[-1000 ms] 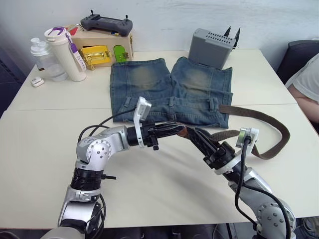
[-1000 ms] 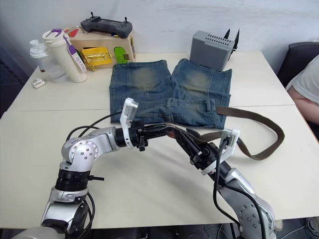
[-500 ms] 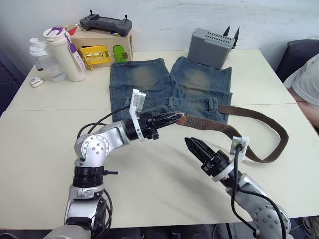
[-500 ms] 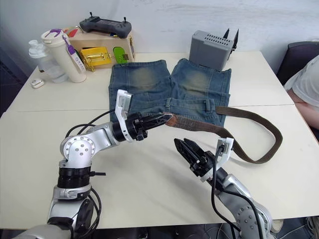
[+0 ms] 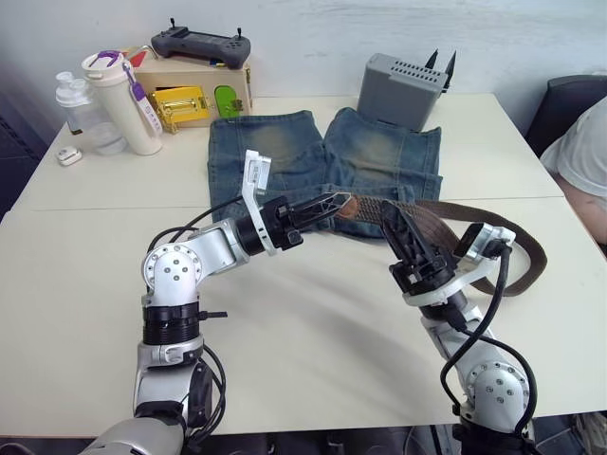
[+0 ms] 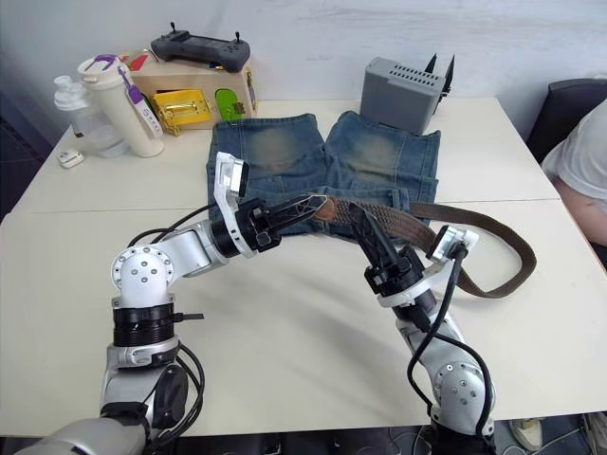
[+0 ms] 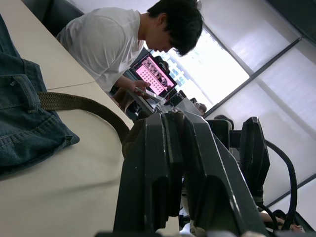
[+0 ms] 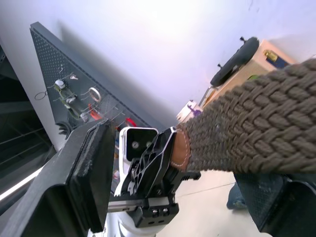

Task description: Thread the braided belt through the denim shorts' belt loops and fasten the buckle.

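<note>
Pale and broad, the surface point(image 5: 85, 256) carries the denim shorts point(image 5: 322, 166) flat at its far middle, waistband toward the robot. Behind them stand a grey box point(image 5: 403, 90), a wooden box point(image 5: 194, 95) with a black controller point(image 5: 202, 43) on top, a white tumbler point(image 5: 121, 102) and a clear bottle point(image 5: 83, 114). At the right edge sits a person point(image 5: 585, 156) in a white shirt.

Held up over the waistband, the left gripper point(image 5: 334, 202) has its fingers clamped on the tan tip of the braided belt point(image 5: 512, 232). From there the strap runs right across the shorts' lower right corner and loops back on the bare surface. Right gripper point(image 5: 396, 223) rises just beside the tip, its fingers apart with the strap passing between them; whether they touch it I cannot tell.

Right wrist view brings the weave point(image 8: 256, 128) up close, tan tip pinched in the other gripper point(image 8: 170, 155), with a pegboard wall point(image 8: 74, 94) behind. Left wrist view looks along closed fingers point(image 7: 170, 163) to the strap lying over the denim edge point(image 7: 24, 123), and to the person bent over a pink-lit screen point(image 7: 158, 74).
</note>
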